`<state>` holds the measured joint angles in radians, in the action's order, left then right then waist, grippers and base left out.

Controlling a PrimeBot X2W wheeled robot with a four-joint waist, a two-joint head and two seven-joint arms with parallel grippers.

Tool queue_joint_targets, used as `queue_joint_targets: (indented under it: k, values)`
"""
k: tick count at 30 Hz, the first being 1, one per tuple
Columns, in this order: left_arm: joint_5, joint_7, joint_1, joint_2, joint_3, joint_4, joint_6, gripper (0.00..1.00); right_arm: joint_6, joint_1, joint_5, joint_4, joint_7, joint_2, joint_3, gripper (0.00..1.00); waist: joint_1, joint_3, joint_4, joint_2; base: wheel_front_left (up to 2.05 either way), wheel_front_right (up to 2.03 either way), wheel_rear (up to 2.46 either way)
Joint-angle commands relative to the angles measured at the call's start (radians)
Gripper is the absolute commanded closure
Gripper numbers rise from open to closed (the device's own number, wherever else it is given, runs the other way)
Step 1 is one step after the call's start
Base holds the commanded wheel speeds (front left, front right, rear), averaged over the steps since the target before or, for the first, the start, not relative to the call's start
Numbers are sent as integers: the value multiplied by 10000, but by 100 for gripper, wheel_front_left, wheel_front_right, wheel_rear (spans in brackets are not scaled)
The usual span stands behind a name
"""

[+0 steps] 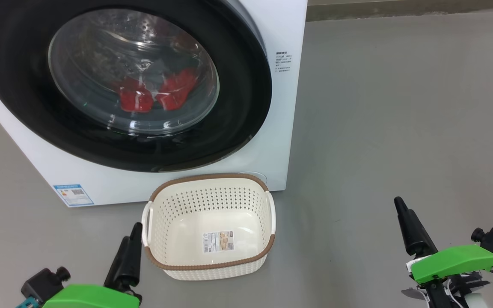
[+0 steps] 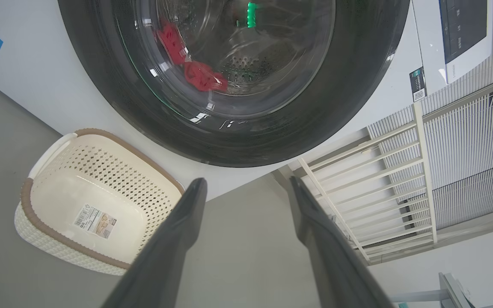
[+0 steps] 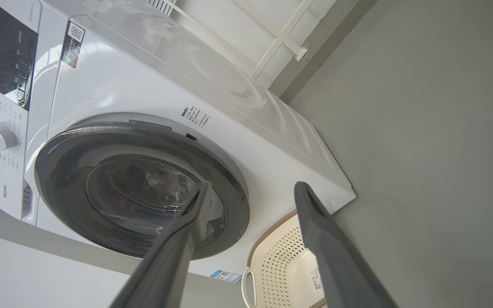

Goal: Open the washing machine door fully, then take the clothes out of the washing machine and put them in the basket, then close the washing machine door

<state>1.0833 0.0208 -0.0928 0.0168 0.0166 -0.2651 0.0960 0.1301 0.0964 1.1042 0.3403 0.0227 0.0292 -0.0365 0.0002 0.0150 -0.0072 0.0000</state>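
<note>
The white washing machine (image 1: 287, 107) stands on the floor ahead of me. Its door (image 1: 19, 107), black-rimmed with a glass bowl, lies against the front. Through the glass I see the red clothes (image 1: 137, 99) low in the drum, also in the left wrist view (image 2: 201, 77). The cream basket (image 1: 208, 176) sits on the floor just before the machine, holding only its paper label. My left gripper (image 2: 246, 184) is open, raised in the air, above and back from the basket. My right gripper (image 3: 253, 186) is open too, well right of the basket (image 1: 402, 209), holding nothing.
Grey floor (image 1: 400, 107) stretches wide to the right of the machine. A white slatted railing (image 2: 379, 179) stands behind the machine's side. A blue label (image 1: 73, 194) marks the lower front corner. The control panel and knob (image 3: 0, 137) are on the machine's upper front.
</note>
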Motion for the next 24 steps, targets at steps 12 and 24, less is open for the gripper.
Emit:
queue_joint_targets:
  k: [12,24]
  values:
    - [-1992,443,-699,159,171,597,-358,0,3,812,-1732,-44,426,79,424,0,-1,-10,-51,0,0,0,0]
    - [-3807,826,-882,195,510,774,-561,0,3,1066,-3318,2,809,103,999,0,-1,-44,-105,0,0,0,0]
